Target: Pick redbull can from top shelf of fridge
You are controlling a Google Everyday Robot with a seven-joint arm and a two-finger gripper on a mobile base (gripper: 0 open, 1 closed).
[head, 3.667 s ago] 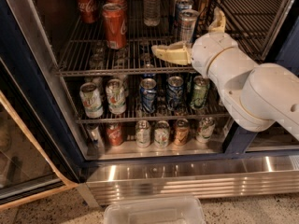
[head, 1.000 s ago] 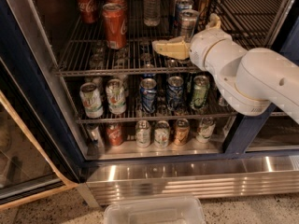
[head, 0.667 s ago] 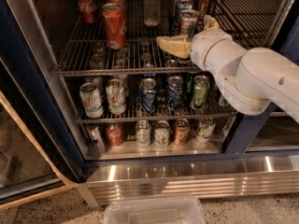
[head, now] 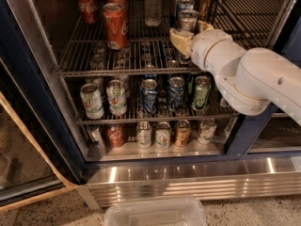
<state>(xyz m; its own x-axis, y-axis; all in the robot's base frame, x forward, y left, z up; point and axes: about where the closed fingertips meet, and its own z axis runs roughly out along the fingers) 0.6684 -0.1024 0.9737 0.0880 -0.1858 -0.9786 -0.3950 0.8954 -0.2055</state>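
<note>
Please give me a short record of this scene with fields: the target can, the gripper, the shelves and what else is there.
target: redbull can, upright, right part of the top shelf
gripper: gripper at the redbull can, in front of its lower part
same shelf: Coca-Cola cans at left, water bottle in the middle
lower shelves: rows of upright cans
fridge: fridge open, dark blue frame
floor: clear bin in front of the fridge
</note>
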